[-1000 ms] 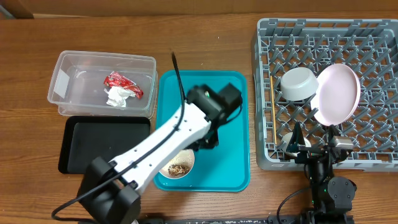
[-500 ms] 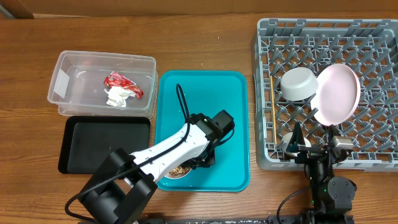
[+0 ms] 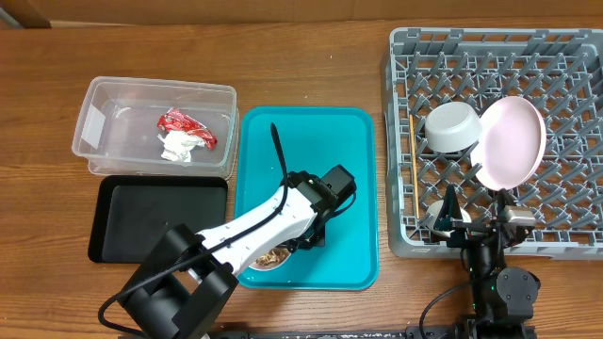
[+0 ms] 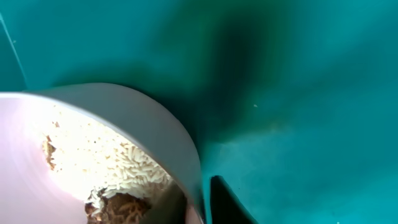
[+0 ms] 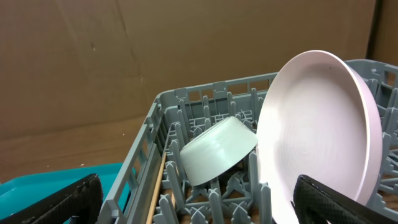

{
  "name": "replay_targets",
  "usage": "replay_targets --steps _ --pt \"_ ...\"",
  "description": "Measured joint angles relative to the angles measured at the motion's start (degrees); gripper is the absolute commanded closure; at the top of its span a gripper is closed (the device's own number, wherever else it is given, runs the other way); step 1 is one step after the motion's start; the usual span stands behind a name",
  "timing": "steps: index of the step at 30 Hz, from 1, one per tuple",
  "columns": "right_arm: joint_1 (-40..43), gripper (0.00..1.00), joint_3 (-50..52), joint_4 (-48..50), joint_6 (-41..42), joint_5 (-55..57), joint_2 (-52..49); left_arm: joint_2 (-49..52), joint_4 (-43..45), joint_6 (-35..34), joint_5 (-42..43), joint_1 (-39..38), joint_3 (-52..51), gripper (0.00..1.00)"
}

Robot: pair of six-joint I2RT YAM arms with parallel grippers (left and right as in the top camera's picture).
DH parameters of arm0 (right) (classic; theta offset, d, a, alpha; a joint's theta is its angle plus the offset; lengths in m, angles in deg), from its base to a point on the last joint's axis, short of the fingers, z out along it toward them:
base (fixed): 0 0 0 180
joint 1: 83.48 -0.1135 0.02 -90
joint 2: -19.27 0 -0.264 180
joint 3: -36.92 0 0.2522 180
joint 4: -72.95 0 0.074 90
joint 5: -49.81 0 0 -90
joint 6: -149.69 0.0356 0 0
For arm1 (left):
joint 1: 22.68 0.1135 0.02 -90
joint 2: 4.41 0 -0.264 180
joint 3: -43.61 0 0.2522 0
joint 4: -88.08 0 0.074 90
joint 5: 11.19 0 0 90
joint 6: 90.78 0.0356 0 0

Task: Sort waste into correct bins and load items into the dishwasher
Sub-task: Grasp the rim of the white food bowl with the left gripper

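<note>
Wooden table (image 3: 301, 38), teal tray (image 3: 311, 141) in the middle. Your left gripper (image 3: 300, 247) is down at the tray's near end, jaws pinched onto the rim of the silvery-rimmed bowl (image 3: 268, 259). Rice scraps (image 4: 118, 168) sit inside that bowl. Your right gripper (image 3: 479, 218) is at the grey dish rack's (image 3: 565, 56) front wall, jaws spread wide. In the rack, the white plate (image 3: 512, 141) stands on edge, the small white bowl (image 3: 450, 127) is tipped just beside it, and the chopsticks (image 3: 413, 160) lie along the left side. The clear tub (image 3: 104, 113) holds the red wrapper (image 3: 186, 125) and tissue (image 3: 176, 148), touching. The black tray (image 3: 151, 221) lies just in front of the tub.
</note>
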Motion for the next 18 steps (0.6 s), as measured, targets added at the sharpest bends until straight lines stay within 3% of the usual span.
replay_targets --steps 11,18 --pt "0.0 0.0 0.0 0.0 0.0 0.0 0.0 0.02 -0.55 3.93 -1.92 0.0 1.14 0.96" --pt "0.0 0.0 0.0 -0.02 -0.02 0.0 0.0 0.07 -6.51 8.24 -1.99 0.81 15.87 0.96"
